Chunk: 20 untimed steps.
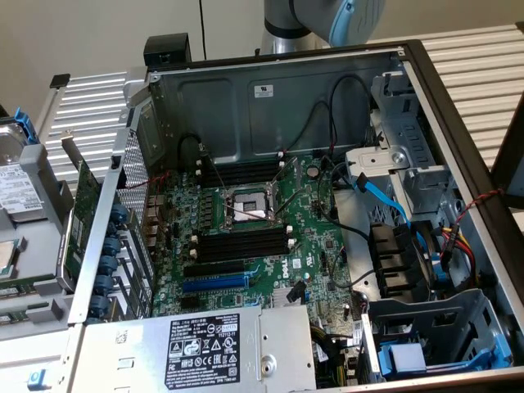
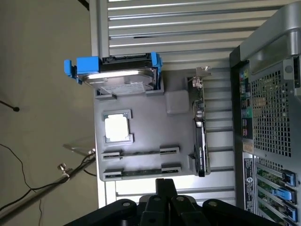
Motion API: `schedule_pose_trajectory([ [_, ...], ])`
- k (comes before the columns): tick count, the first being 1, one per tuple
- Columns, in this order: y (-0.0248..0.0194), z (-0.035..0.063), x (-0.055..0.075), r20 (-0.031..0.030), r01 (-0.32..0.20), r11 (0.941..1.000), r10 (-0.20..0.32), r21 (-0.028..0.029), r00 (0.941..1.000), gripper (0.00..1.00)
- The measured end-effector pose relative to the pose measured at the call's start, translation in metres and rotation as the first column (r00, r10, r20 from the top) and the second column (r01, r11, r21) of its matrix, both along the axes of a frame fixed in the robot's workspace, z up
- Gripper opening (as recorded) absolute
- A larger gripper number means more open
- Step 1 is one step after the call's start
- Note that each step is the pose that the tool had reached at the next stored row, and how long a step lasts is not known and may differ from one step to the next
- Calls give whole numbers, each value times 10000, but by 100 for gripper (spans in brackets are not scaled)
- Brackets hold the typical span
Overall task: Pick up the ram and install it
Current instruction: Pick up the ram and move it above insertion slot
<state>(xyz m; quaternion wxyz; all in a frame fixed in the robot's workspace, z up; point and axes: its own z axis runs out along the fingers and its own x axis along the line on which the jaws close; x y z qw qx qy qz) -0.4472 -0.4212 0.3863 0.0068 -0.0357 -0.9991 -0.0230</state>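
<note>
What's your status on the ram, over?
Gripper shut, empty, over parts tray. Ram in its tray holder, untouched. Nothing between them.

A white "DELL" mark can be made out on the motherboard (image 1: 323, 237), near its edge toward the drive bays. White print and certification signs are carried by the black label (image 1: 205, 348) on the power supply (image 1: 123, 352), but are too small to be read. The white sticker (image 1: 264, 91) on the case wall is likewise unreadable.

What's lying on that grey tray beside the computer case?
On the grey tray: a hard drive in a blue carrier, a square processor chip, two ram sticks and an expansion card. Whatever is beneath the drive is covered.
</note>
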Motion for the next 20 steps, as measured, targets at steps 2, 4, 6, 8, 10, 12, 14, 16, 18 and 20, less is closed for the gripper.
schedule_pose_trajectory([
  [2, 0, 0, -1, -1, 0, 10000, 0, 0, 10000, 11],
  [4, 0, -1, -2, -1, 2, 10000, -2, 0, 10000, 11],
  [6, 0, -1, -2, 0, 1, 10000, -1, 0, 10000, 11],
  [8, 0, -2, -5, 0, -193, 9998, 193, -4, 9998, 11],
  [10, 1, -4, -5, 1, -551, 9985, 551, -3, 9985, 11],
  [12, 1, -5, -4, 0, -910, 9959, 910, -3, 9959, 11],
  [14, 1, -9, -4, 0, -1273, 9919, 1273, -4, 9919, 11],
  [16, 1, -12, -4, -1, -1635, 9865, 1635, -4, 9865, 11],
  [18, 1, -16, -4, -1, -1994, 9799, 1994, -4, 9799, 11],
  [20, 0, -20, -4, -1, -2351, 9720, 2351, -4, 9720, 11],
])
